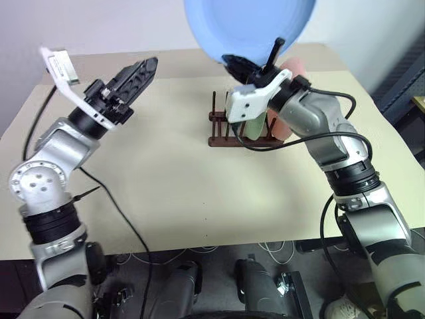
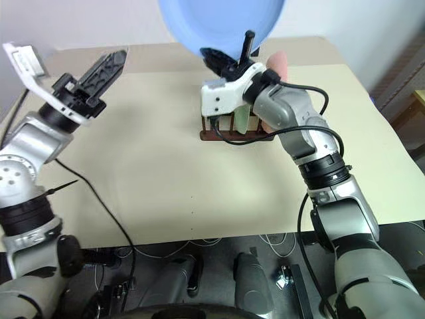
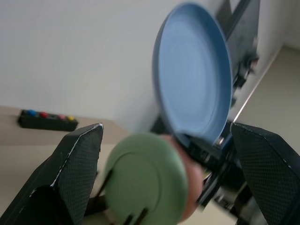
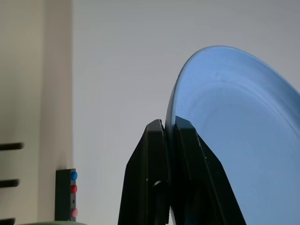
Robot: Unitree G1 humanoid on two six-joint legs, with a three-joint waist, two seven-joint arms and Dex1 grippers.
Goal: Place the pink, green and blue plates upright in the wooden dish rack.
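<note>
My right gripper [image 1: 255,58] is shut on the lower rim of the light blue plate [image 1: 249,26], holding it upright in the air above the dark wooden dish rack [image 1: 222,139]. The pale green plate [image 1: 255,126] stands upright between the rack's pegs. The pink plate [image 1: 295,66] stands just to the right of the green one, partly hidden by my right hand. My left gripper [image 1: 149,66] hangs open and empty over the table, well to the left of the rack. Its fingers [image 3: 79,159] point toward the plates.
The rack stands near the far middle of the beige table [image 1: 199,199]. A small black box with coloured buttons [image 3: 47,119] lies at the table's far edge by the white wall. Black cables run along both arms.
</note>
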